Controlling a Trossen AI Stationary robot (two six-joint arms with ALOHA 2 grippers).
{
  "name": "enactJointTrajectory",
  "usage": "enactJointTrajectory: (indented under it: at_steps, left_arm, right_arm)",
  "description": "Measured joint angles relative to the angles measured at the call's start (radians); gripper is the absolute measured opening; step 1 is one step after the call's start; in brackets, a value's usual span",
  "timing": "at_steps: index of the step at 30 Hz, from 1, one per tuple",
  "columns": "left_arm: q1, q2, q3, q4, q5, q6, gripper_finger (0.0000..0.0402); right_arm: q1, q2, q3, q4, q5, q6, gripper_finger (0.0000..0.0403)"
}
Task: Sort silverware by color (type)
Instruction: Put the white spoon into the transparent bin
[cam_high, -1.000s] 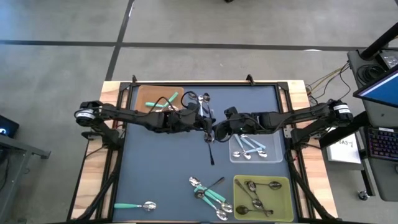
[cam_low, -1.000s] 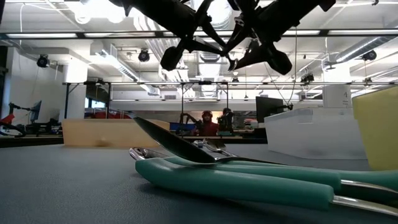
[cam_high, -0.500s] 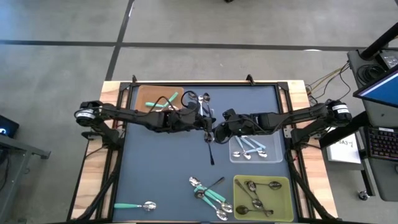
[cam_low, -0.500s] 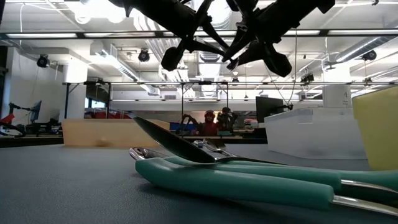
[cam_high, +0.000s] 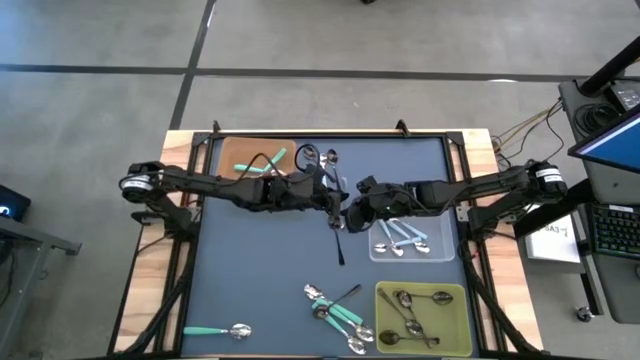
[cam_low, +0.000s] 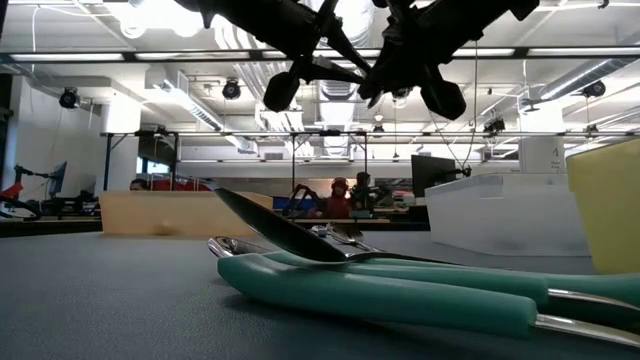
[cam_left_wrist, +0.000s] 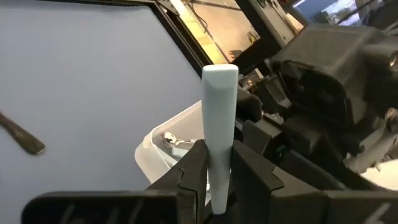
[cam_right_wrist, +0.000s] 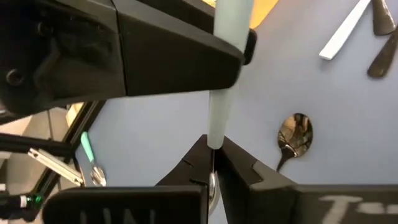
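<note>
Mid-air handover of a light blue spoon between the two grippers.

High view: left gripper (cam_high: 330, 197) and right gripper (cam_high: 350, 208) meet above the dark mat (cam_high: 260, 270). Left wrist view: left fingers clamp the light blue spoon (cam_left_wrist: 219, 124). Right wrist view: right fingers pinch its neck; release left only once this grip looks firm. Low view: an open workshop lies beyond the grippers.

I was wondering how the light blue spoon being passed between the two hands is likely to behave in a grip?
The light blue spoon probably stays stiff: its handle stands straight between the left hand fingers. It looks thin and light. The right hand pinches its narrow metal neck, which may be slippery, so it could pivot.
</note>
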Motion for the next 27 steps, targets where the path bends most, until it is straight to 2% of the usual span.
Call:
enactJointTrajectory:
  at_steps: [5,7,14,21,24,27]
  left_arm:
    - [0.0,-0.003,0.001,-0.004,0.015,0.006,0.005]
    - [-0.003,-0.003,0.0,-0.028,0.044,0.019,0.005]
    - [-0.001,-0.005,-0.001,-0.033,0.072,0.03,0.005]
    - [-0.002,-0.005,-0.001,-0.057,0.11,0.051,0.0051]
    - [-0.002,-0.005,-0.001,-0.056,0.109,0.059,0.0051]
    - [-0.002,-0.005,-0.001,-0.056,0.109,0.071,0.0051]
  right_arm:
    - [-0.018,-0.06,0.0,-0.099,-0.013,-0.039,0.0009]
    - [-0.024,-0.091,0.0,-0.147,0.013,-0.037,0.0008]
    - [-0.022,-0.195,0.001,-0.382,-0.002,-0.036,0.0008]
    - [0.019,-0.279,0.002,-0.773,-0.162,-0.009,0.0008]
    - [0.061,-0.274,0.001,-0.917,-0.174,-0.01,0.0008]
    - [0.088,-0.253,-0.014,-0.966,-0.176,-0.06,0.0008]
